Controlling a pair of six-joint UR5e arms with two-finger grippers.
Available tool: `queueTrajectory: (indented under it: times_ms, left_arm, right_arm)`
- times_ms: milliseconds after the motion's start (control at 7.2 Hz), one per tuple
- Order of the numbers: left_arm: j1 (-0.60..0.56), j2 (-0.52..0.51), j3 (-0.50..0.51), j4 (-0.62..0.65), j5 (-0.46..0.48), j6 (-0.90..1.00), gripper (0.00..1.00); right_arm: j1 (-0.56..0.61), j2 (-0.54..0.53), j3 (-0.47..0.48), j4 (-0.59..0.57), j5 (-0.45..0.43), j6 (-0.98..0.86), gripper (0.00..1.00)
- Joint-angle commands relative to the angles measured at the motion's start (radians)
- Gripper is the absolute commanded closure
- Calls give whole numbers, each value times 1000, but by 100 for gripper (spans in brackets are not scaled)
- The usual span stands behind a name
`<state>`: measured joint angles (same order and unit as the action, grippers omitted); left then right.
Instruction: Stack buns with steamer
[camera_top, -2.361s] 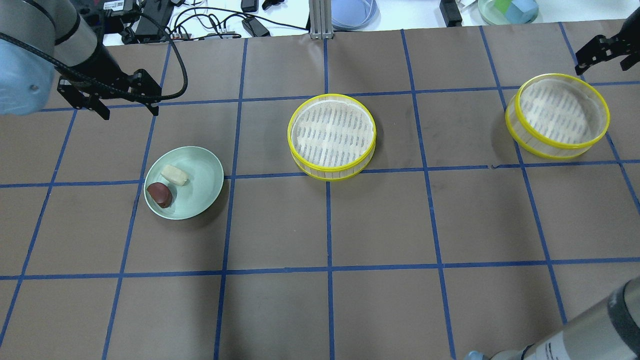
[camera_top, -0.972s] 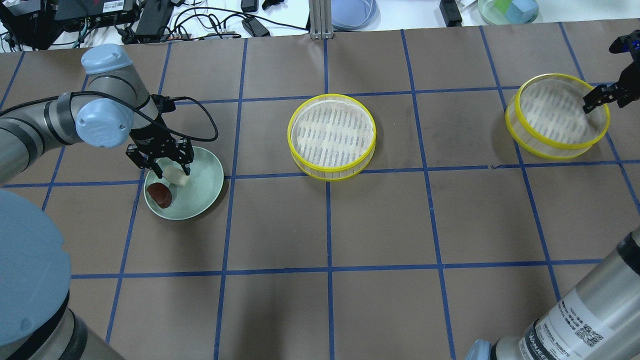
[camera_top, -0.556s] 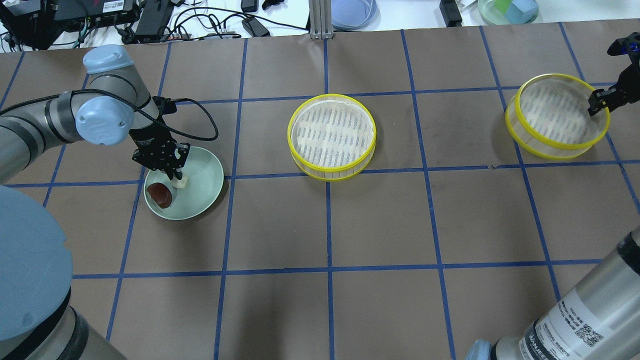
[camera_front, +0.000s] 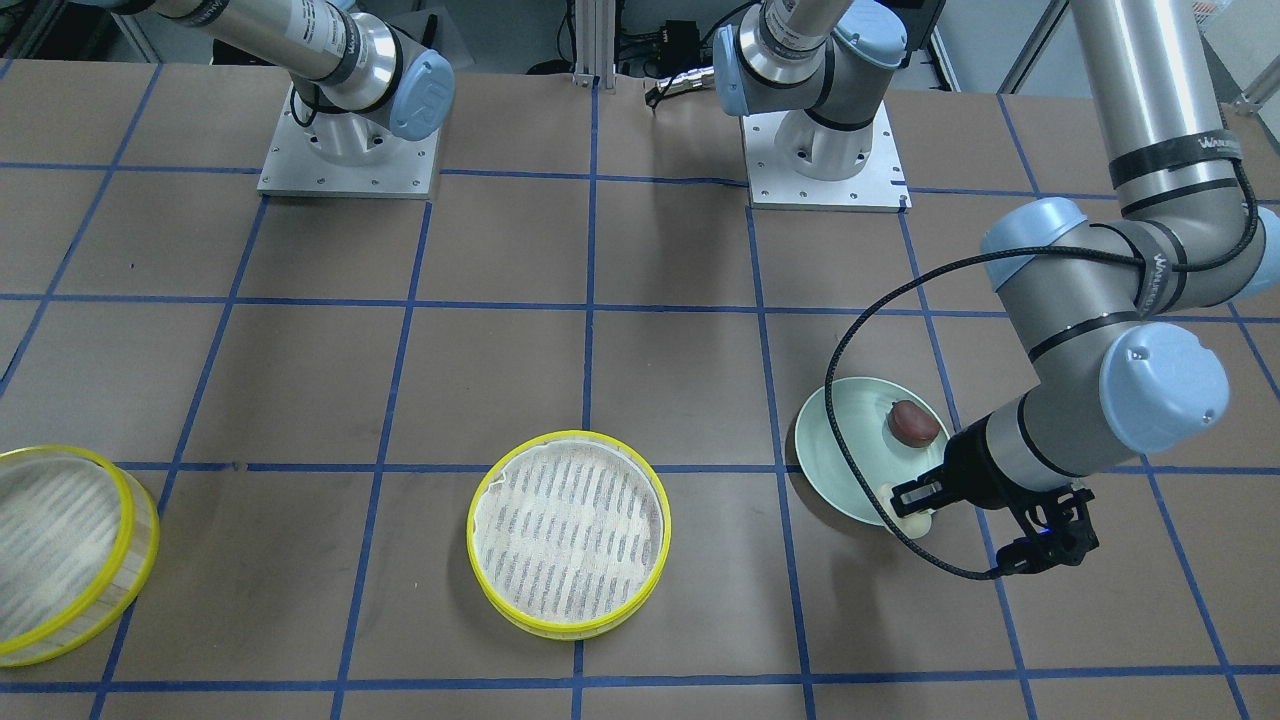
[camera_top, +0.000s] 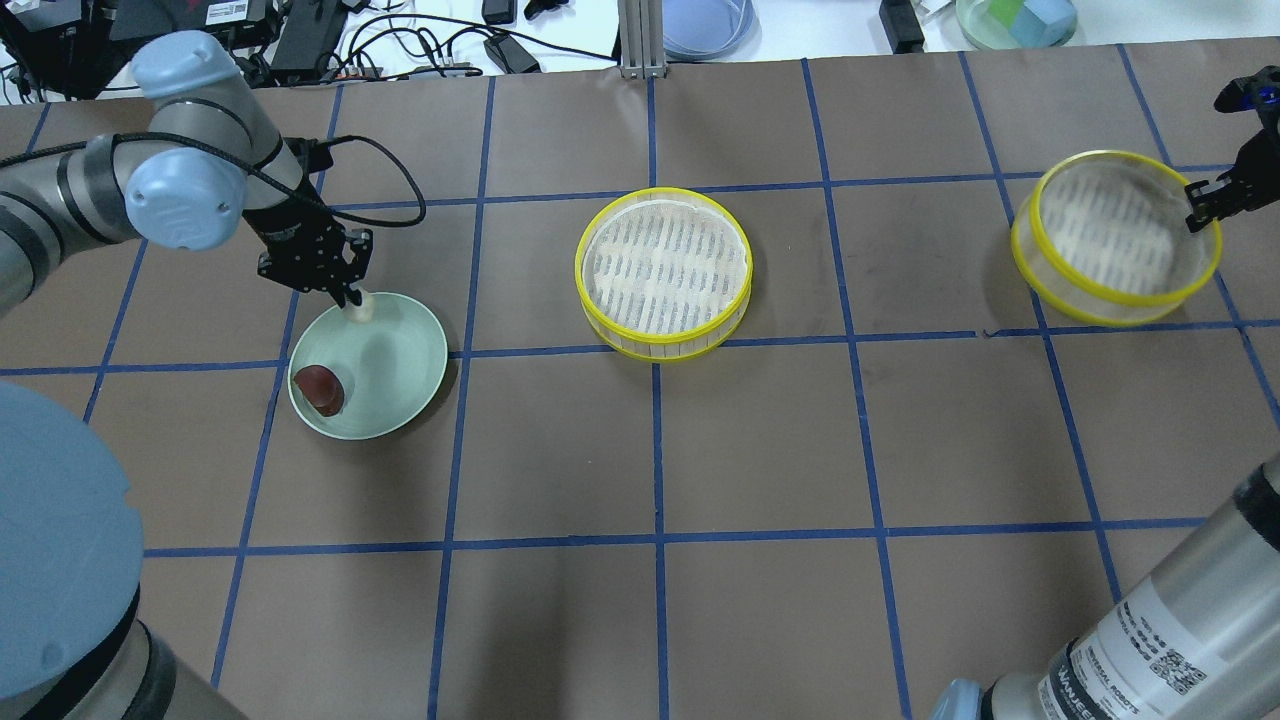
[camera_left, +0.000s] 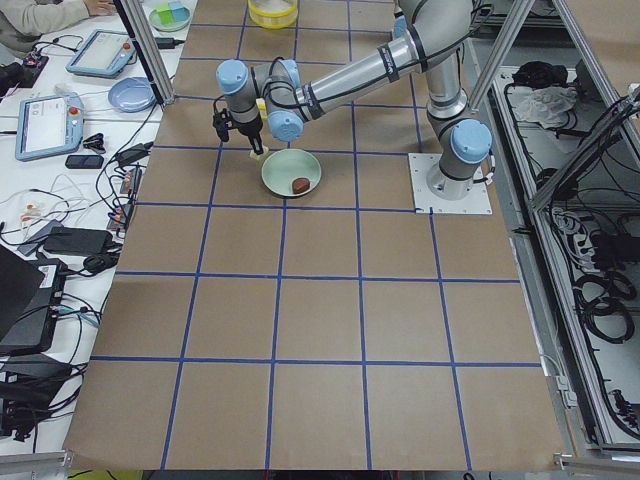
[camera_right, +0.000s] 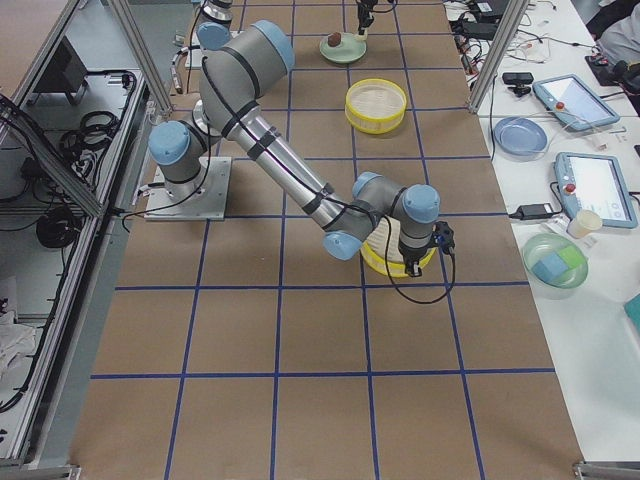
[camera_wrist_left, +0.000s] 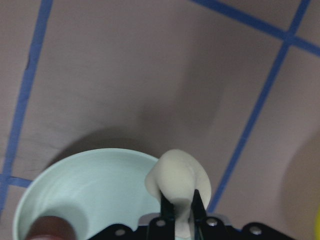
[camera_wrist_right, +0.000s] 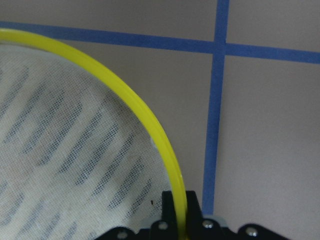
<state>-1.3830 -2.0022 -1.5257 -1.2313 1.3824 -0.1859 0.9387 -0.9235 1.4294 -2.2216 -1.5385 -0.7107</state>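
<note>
Brown gridded worktop (camera_top: 760, 440): left end effector (camera_top: 348, 297) pinches the white bun (camera_top: 359, 311) at frame left, middle steamer (camera_top: 663, 272) off to its right; right end effector (camera_top: 1203, 193) grips the far-right steamer (camera_top: 1110, 245).

Left claw (camera_top: 351, 296) pinched closed, pointing down; right claw (camera_top: 1201, 192) pinched closed.

The surface (camera_top: 760, 440) is looking like matt brown paper with blue tape lines (camera_top: 658, 450). The middle steamer (camera_top: 663, 270) and the tilted steamer (camera_top: 1115, 240) are showing glossy yellow rims and whitish mesh floors. The dark bun (camera_top: 318, 388) is shining glossy; the cream bun (camera_wrist_left: 177, 177) is looking matt.
</note>
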Motion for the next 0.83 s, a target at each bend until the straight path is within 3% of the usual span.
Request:
queueTrajectory:
  times_ms: [0,139,278,556,694]
  left_arm:
    - [-101,-6,22,140,-164,-209,100]
    - [-173,-21,16,221,-207,-333,100]
    - [-227,-39,10,278,-256,-430,100]
    - [-316,-67,-19,288,-261,-503,100]
    - [-330,-78,-57,288,-266,-513,86]
  right_arm:
    - [12,-81,0,66,-32,29,100]
    - [29,-125,0,153,-38,86,100]
    - [66,-155,2,167,-40,105,100]
    - [167,-246,66,214,-107,229,100]
    - [202,-291,83,220,-111,259,100]
